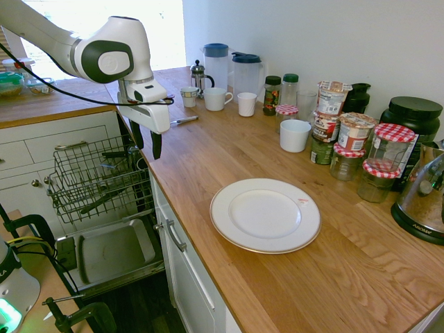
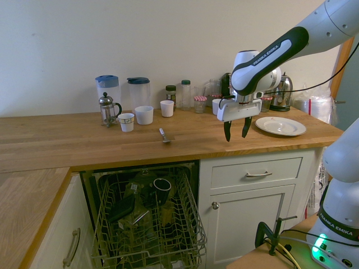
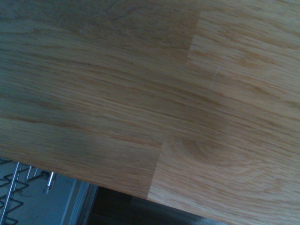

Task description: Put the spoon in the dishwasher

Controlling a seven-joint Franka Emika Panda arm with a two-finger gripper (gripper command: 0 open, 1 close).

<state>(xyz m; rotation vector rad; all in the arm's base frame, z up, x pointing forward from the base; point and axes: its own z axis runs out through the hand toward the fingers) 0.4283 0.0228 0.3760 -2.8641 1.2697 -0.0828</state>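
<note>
1. Right now I see the spoon (image 2: 164, 136) lying on the wooden counter (image 2: 196, 133), near the edge above the dishwasher.
2. Near it, on the wall side, are a patterned cup (image 2: 127, 122), a white mug (image 2: 144, 115) and a small white cup (image 2: 167, 109).
3. My gripper (image 2: 238, 138) hangs over the counter's front edge, fingers pointing down and spread wide, holding nothing; it is apart from the spoon, between it and the white plate (image 2: 280, 126).
4. Below the counter, the dishwasher (image 2: 148, 224) stands open, its wire rack pulled out with dark utensils (image 1: 104, 199) among the wires.
5. Along the wall I have jars (image 1: 348, 163), and a kettle (image 1: 423, 198) beyond the plate.
</note>
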